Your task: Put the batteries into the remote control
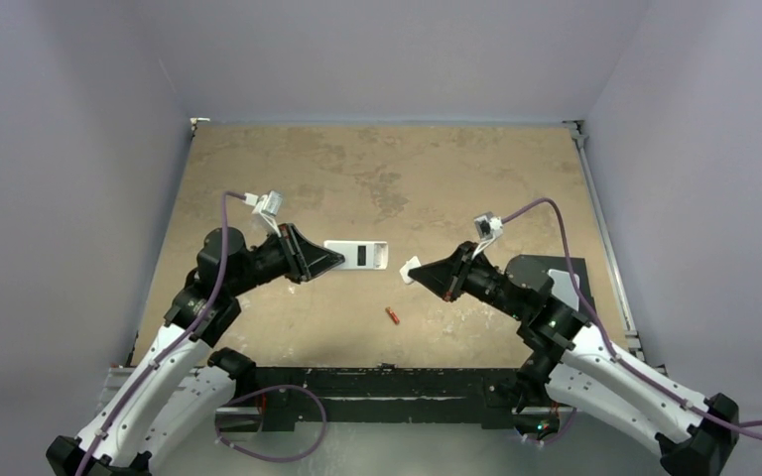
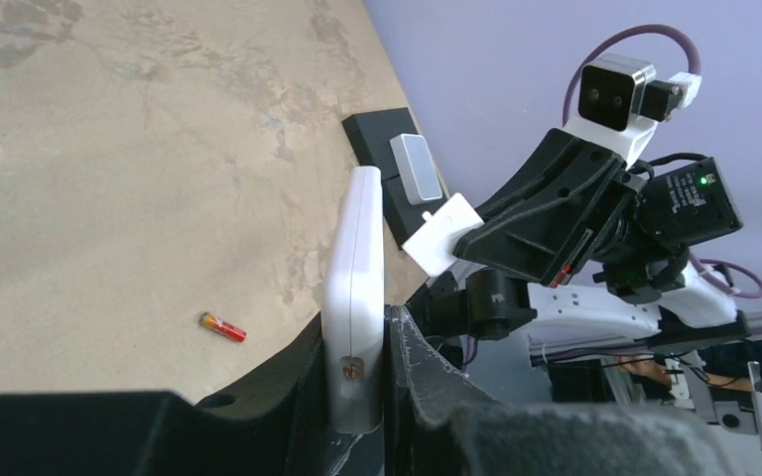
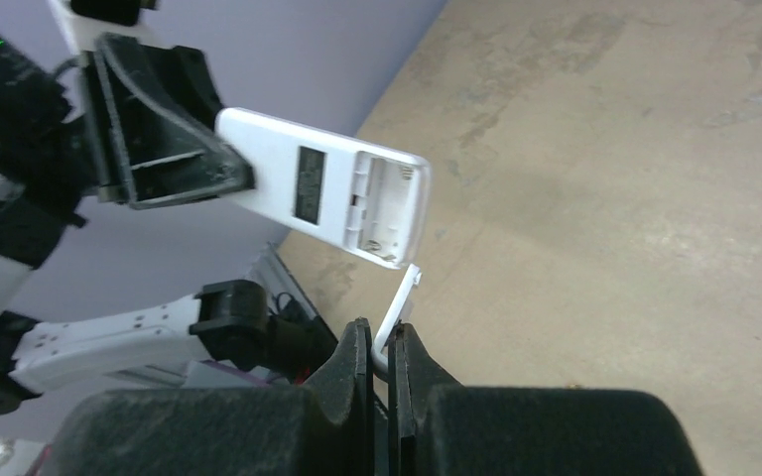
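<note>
The remote control [image 1: 357, 255] is held above the table with its white back up, one end clamped in my left gripper [image 1: 332, 260], which is shut on it. In the right wrist view the remote control [image 3: 322, 183] shows an open battery bay at its free end. In the left wrist view the remote control [image 2: 354, 288] stands edge-on between the jaws of the left gripper [image 2: 357, 347]. My right gripper [image 1: 419, 273] is shut on a small white square plastic piece [image 3: 402, 302], just off the remote's free end. One red battery [image 1: 393, 316] lies on the table in front of both grippers.
A black pad [image 1: 546, 273] with a pale grey block [image 2: 416, 168] on it sits at the table's right edge, under the right arm. Purple walls close in the table on three sides.
</note>
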You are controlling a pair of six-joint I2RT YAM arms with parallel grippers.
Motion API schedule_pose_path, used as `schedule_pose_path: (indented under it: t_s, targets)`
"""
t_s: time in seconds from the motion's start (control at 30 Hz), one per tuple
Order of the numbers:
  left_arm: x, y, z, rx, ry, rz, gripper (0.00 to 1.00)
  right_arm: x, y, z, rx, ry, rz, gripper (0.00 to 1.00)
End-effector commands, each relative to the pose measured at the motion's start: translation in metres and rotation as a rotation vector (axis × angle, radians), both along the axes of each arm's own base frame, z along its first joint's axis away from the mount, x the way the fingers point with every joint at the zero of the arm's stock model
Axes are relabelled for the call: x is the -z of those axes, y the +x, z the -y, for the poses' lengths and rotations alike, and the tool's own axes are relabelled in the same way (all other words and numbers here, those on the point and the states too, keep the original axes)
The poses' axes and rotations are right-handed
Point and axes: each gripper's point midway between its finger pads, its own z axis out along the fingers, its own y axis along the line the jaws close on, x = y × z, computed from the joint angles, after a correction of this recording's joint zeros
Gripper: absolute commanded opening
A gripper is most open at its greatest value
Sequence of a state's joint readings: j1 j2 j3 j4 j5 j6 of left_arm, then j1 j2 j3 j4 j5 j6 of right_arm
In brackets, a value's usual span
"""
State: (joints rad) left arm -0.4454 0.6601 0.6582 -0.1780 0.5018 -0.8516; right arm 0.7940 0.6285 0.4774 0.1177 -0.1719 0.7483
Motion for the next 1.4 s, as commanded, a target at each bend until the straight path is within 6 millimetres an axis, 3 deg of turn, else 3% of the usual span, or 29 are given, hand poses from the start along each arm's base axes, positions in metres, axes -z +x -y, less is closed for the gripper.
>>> schedule_pose_path:
  t_s: [0.0,0.53,0.9,1.37]
  targets:
    - [-0.014,0.005,-0.009,-0.041,0.051,0.076,0.00,0.005,0.021,0.001,0.072,-0.104,0.010,0.00]
    - [0.025,-0.005,-0.011,-0.005,0.118,0.010,0.00,0.065,0.071,-0.005,0.117,-0.228,-0.116,0.00]
    - [0.036,-0.017,-0.007,0.060,0.112,-0.016,0.00,0.098,0.100,-0.003,0.107,-0.280,-0.178,0.00]
    - [0.040,-0.026,-0.004,0.106,0.106,-0.032,0.00,0.137,0.122,-0.003,0.046,-0.279,-0.283,0.00]
